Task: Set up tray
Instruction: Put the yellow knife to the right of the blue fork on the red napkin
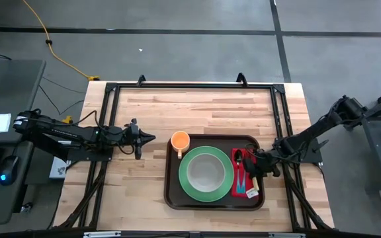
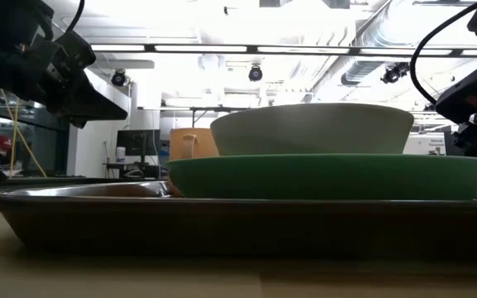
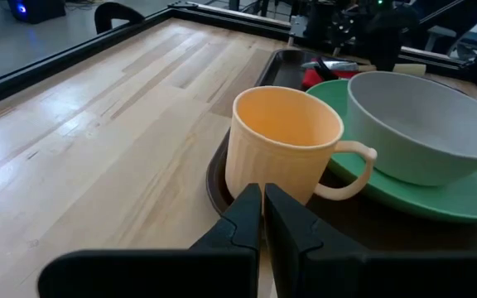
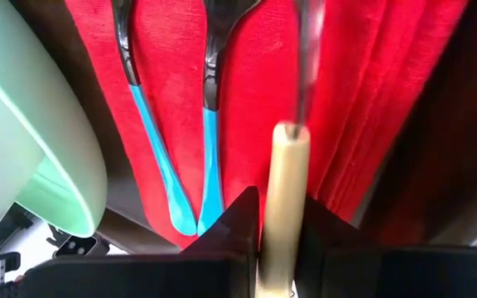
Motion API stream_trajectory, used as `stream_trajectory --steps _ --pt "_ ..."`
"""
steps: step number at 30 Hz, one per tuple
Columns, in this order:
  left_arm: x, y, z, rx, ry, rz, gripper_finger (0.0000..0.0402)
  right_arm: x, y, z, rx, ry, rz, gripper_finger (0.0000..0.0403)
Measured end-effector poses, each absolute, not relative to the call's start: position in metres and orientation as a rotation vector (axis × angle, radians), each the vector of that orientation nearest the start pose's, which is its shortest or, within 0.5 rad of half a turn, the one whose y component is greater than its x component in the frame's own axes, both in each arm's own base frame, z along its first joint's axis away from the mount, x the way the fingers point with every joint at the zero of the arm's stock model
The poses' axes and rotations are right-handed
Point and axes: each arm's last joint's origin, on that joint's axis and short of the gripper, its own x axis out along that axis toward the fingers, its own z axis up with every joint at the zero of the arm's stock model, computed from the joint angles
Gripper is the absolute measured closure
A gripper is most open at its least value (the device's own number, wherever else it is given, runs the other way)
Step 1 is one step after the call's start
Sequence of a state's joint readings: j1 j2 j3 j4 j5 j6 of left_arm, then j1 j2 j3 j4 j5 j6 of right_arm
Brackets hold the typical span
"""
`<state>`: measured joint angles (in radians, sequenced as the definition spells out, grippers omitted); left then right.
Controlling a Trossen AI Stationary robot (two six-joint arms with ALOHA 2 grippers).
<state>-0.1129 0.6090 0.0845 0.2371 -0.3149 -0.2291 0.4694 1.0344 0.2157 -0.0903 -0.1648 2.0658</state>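
Tray [image 1: 174, 198] is set on the table [image 1: 144, 119] toward its 5 o'clock corner. A green plate [image 1: 185, 180] with a bowl [image 1: 206, 170] is carried at its centre, an orange cup [image 1: 180, 140] at 10 o'clock, a red napkin [image 1: 237, 188] at 3 o'clock. A beige-handled utensil [image 4: 283, 199] is pinched by the right gripper [image 4: 281, 217] above the napkin. The left gripper [image 1: 148, 138], pressed together, is held just off the cup at 9 o'clock.

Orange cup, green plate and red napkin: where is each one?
Orange cup [image 3: 284, 145], left wrist view, on its side wall.
Green plate [image 1: 185, 182], high view, on its bare rim.
Red napkin [image 4: 255, 116], right wrist view, on cloth between utensils.
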Motion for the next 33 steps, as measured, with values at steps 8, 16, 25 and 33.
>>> stream_trajectory --steps 8,16,25,33 --pt "0.1371 -0.0065 0.1568 -0.166 0.256 0.231 0.0355 0.1386 0.0758 0.1182 1.715 1.114 -0.52 0.0336" --pt "0.1371 -0.0065 0.1568 -0.166 0.256 0.231 0.0355 0.1388 0.0776 0.1194 1.748 1.164 -0.492 0.0319" --pt "0.1371 -0.0066 0.157 -0.167 0.254 0.23 0.0355 0.14 0.0791 0.1217 1.765 1.178 -0.452 0.0318" --pt "0.1372 -0.0066 0.157 -0.167 0.254 0.229 0.0355 0.14 0.079 0.1216 1.764 1.176 -0.452 0.0355"
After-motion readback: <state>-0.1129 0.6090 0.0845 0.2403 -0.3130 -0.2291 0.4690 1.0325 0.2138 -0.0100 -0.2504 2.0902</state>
